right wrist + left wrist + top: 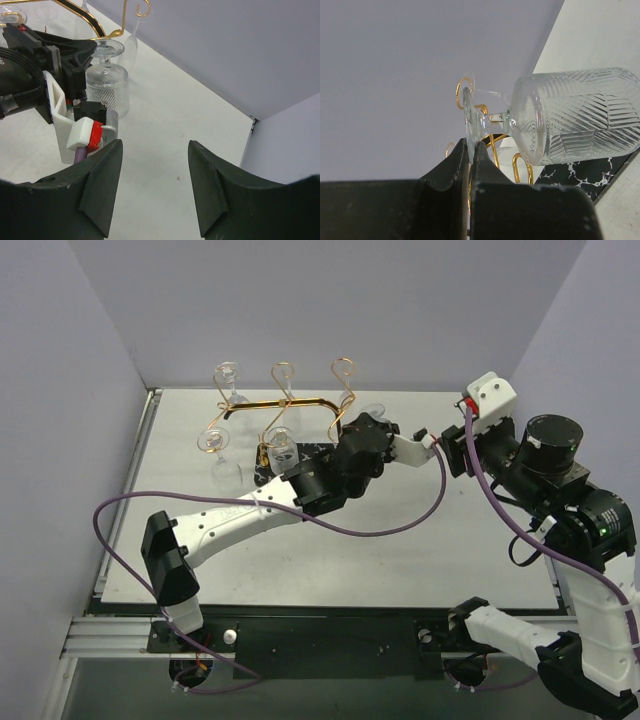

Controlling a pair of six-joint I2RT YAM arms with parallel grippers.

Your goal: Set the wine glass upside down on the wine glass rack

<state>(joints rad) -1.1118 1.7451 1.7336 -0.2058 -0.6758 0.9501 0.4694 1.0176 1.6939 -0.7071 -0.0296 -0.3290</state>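
**Q:** What is closest to you?

**A:** My right gripper (pixel 155 145). It hangs over the white table (pixel 165 200) with its two fingers spread apart and nothing between them. It faces the back of the left wrist.

**Q:** And the left one?

**A:** My left gripper (pixel 470 147) is pinched tight on the round foot of the wine glass (pixel 575 115), a clear one with a ribbed, cut pattern. From the right wrist I see the glass upside down, with the foot on top and the mouth of the bowl toward the table.

**Q:** Where is it against the rack?

**A:** It is at the right end of the wine glass rack (pixel 285 400). The foot is just under the gold bar, but I cannot tell whether it sits on the wire. The bowl is close by the black, white-veined base (pixel 580 172), and I cannot tell whether its rim rests on anything.

**Q:** And farther back?

**A:** I see other clear glasses (pixel 228 472) around the left and middle loops. Behind them is the pale lilac wall (pixel 350 300).
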